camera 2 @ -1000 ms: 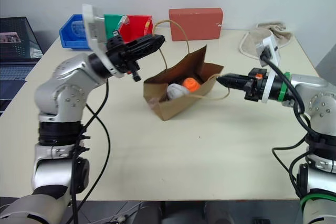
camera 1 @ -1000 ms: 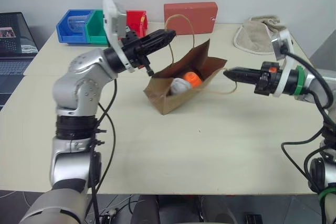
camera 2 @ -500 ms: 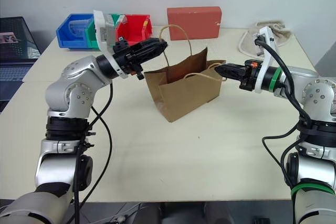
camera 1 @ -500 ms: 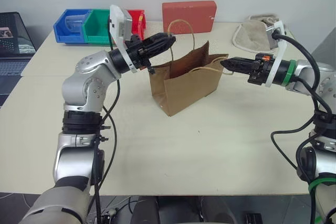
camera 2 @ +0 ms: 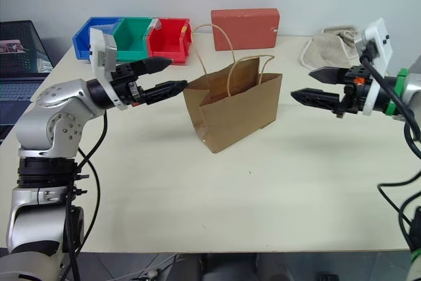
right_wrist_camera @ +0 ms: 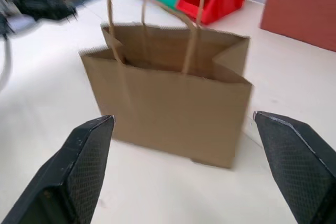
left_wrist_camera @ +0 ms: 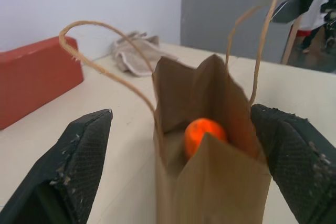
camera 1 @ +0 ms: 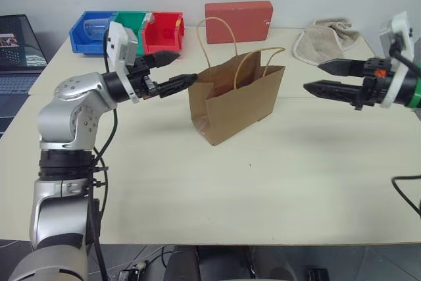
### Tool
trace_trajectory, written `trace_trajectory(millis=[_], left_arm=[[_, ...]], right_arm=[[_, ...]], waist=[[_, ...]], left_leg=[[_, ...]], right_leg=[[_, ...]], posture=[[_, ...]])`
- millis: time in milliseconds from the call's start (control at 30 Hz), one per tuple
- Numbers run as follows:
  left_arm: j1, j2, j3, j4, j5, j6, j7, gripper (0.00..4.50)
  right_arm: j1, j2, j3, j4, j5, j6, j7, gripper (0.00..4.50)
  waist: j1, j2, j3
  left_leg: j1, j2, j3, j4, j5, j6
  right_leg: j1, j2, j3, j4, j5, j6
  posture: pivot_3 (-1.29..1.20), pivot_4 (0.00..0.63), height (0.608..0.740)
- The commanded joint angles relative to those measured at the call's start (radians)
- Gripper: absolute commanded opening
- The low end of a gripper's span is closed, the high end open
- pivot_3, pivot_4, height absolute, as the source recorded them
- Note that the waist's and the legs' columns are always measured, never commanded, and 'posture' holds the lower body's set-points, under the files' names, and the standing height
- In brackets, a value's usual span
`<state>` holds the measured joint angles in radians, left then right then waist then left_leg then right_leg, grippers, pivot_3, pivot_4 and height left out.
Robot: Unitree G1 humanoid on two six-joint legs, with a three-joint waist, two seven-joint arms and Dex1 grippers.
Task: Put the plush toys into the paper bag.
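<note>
The brown paper bag (camera 1: 237, 100) stands upright in the middle of the table, both cord handles sticking up. In the left wrist view an orange plush toy (left_wrist_camera: 203, 134) sits down inside the paper bag (left_wrist_camera: 210, 182). My left gripper (camera 1: 186, 65) hovers open just left of the bag's rim, pointing at it, and holds nothing. To the right of the bag, a short gap away, my right gripper (camera 1: 312, 76) is open and empty. The right wrist view looks at the bag's broad side (right_wrist_camera: 173, 108).
Along the table's back edge stand a red box (camera 1: 238, 22), blue, green and red bins (camera 1: 125, 29) and a beige towel (camera 1: 327, 39). A laptop (camera 1: 16, 54) sits at the far left. Bare table (camera 1: 263, 189) lies in front of the bag.
The bag went from tipped over to standing upright. Both grippers, shut at the handles before, have opened and drawn away from the bag to either side.
</note>
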<state>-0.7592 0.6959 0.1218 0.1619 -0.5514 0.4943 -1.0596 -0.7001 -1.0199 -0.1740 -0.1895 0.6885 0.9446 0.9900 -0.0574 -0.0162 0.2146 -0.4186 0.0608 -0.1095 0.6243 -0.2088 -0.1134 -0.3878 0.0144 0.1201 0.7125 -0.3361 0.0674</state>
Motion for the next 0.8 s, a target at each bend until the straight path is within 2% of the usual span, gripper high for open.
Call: trace_trajectory(millis=[33, 267, 800], left_arm=[[0.054, 0.031, 0.006, -0.051, -0.023, 0.013, -0.071, 4.43], [0.061, -0.051, -0.034, 0.012, 0.022, -0.029, -0.058, 4.43], [0.057, -0.104, -0.057, 0.028, 0.033, -0.04, -0.099, 4.43]], right_arm=[[0.031, -0.001, -0.027, -0.128, 0.062, -0.032, 0.056, 4.5], [0.049, 0.034, 0.002, -0.242, 0.112, -0.013, 0.03, 4.5], [0.073, 0.018, 0.0, -0.29, 0.188, 0.025, 0.028, 4.5]], waist=[[-0.004, 0.0, 0.0], [0.003, 0.0, 0.0], [0.003, 0.0, 0.0]], left_leg=[[0.0, 0.0, 0.0, 0.0, 0.0, 0.0], [0.0, 0.0, 0.0, 0.003, 0.0, 0.0], [0.0, 0.0, 0.0, 0.003, 0.0, 0.0]], right_leg=[[0.0, 0.0, 0.0, 0.0, 0.0, 0.0], [0.001, 0.0, 0.0, 0.0, 0.0, 0.0], [0.001, 0.0, 0.0, 0.001, 0.0, 0.0]], posture=[[0.0, 0.15, 0.74], [0.0, 0.15, 0.74], [0.0, 0.15, 0.74]])
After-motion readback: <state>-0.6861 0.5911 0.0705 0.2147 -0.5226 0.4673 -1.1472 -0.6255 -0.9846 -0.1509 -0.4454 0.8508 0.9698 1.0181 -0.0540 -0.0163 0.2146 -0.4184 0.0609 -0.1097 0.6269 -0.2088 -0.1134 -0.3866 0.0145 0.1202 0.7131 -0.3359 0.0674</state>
